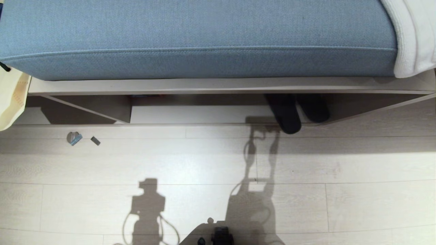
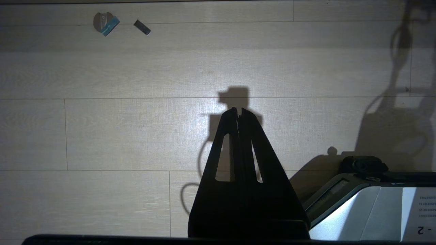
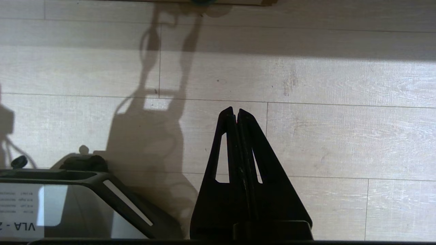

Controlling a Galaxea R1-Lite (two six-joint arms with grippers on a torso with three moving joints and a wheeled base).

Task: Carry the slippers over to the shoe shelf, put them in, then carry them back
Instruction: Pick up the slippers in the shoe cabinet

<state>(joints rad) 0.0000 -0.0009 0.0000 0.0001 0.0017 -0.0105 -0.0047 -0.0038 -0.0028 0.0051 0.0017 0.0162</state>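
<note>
Lying on the pale wood-plank floor [image 1: 218, 163] to the robot's left are two bits of litter, a small grey-and-blue scrap [image 1: 74, 138] and a dark chip [image 1: 95, 141] just beside it, well apart from everything else. Nothing stands between the robot and the low opening ahead; only the shadows of its own arms and cables fall across the boards. A blue fabric cushion [image 1: 197, 37] fills the top of the head view, with a white blanket [image 1: 414, 34] draped over its right end and a cream bag [image 1: 12, 98] hanging at its left end. Under the cushion's taupe board runs the shoe shelf [image 1: 197, 114], a low cubby with a pale bottom board. The slippers [image 1: 287, 115] sit side by side in its right part, the left one poking its toe out over the front edge onto the floor. The left gripper [image 2: 239, 109] and the right gripper [image 3: 235, 109] each hang over bare floor beside the robot's base [image 2: 371, 207], fingers pressed together, holding nothing.
</note>
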